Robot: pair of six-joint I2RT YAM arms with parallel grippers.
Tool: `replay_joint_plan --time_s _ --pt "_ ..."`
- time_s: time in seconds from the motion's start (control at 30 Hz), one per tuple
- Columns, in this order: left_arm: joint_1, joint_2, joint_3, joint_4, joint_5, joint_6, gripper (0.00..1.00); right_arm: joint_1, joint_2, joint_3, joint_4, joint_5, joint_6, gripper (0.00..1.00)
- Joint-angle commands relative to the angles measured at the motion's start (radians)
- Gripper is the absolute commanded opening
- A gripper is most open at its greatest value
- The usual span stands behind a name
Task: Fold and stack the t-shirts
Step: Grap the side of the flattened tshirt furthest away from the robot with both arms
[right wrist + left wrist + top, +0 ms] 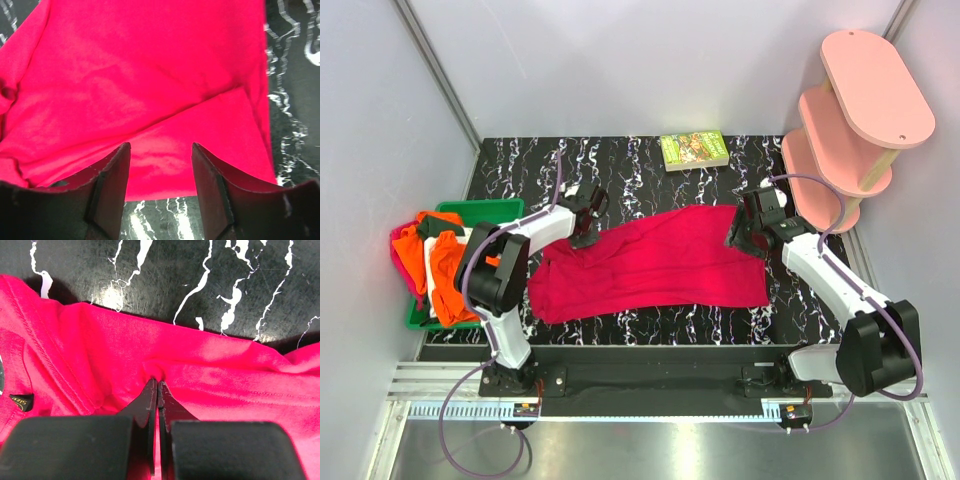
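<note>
The crimson-red t-shirt lies spread across the middle of the black marbled table. My left gripper is at its far left edge, shut on a pinch of the red cloth near the collar label. My right gripper is at the shirt's far right corner, open, its jaws standing over the red cloth near its edge. Orange, white and magenta-pink t-shirts lie bunched in a green bin at the left.
A small green-covered book lies at the table's far edge. A pink tiered shelf stands at the back right, close to my right arm. Grey walls enclose the table.
</note>
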Motion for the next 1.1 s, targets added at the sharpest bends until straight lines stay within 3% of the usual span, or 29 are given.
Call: replay_joint_plan --time_s 0.0,0.2,0.47,0.8,1.07 --pt "0.005 -0.071 0.048 0.033 -0.018 0.029 0.0 -0.067 0.049 0.091 -0.011 0.1 -0.006 0.63" --pt "0.005 -0.084 0.072 0.008 -0.019 0.04 0.0 -0.111 0.241 0.243 0.005 0.143 0.034 0.65" --pt "0.005 -0.084 0.094 -0.001 0.022 0.0 0.0 -0.163 0.502 0.388 0.055 0.185 0.045 0.56" --pt "0.001 -0.071 0.12 -0.006 0.068 -0.017 0.0 -0.207 0.657 0.559 0.071 0.226 -0.005 0.56" --pt "-0.001 -0.059 0.108 -0.009 0.066 -0.014 0.0 -0.217 0.749 0.605 0.072 0.238 -0.015 0.56"
